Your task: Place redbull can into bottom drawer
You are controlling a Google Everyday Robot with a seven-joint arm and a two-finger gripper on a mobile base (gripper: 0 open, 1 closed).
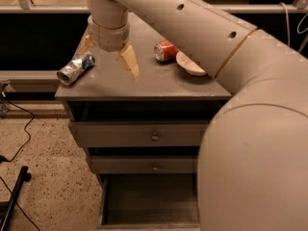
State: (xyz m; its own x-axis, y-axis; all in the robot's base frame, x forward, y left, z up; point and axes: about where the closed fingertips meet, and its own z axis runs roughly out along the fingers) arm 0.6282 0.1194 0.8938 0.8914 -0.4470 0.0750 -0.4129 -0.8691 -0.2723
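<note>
Upper left of frame: one redbull can (75, 69), lying on its side at the left edge of the cabinet top (159, 83), long axis running lower left to upper right.

Just right of it: one gripper (109, 56), fingers spread apart and holding nothing, above the top.

Centre: one red soda can (165, 50) and one bowl (190, 64).

Below: three drawers; the bottom drawer (149, 198) is pulled out.
</note>
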